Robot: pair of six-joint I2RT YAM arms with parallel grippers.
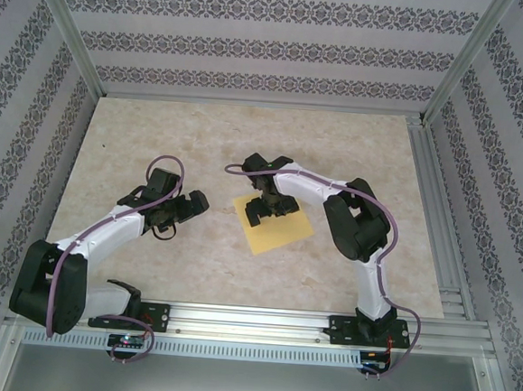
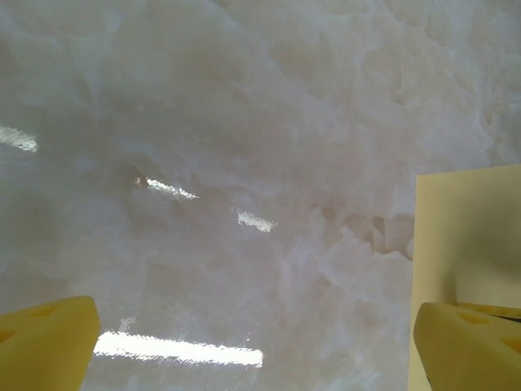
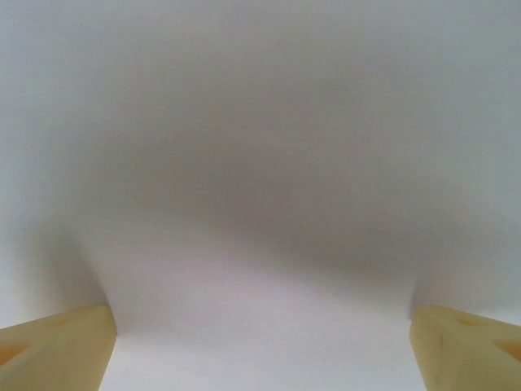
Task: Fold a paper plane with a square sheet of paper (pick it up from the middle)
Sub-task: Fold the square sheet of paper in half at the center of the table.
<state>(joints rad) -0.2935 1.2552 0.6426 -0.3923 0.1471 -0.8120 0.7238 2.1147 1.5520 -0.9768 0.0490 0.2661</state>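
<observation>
While the left gripper [image 1: 191,205] sat off to the side, fingers wide apart, the right gripper [image 1: 266,212] hung right over the middle of the square sheet of paper [image 1: 279,235], its fingers spread just as wide, the sheet lying on the table [image 1: 203,128].

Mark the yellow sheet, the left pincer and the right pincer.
yellow sheet [image 1: 273,238]: top external view, on the bare near part of the paper.
left pincer [image 2: 259,346]: left wrist view, midway between its fingertips.
right pincer [image 3: 260,346]: right wrist view, midway between its fingertips.
</observation>
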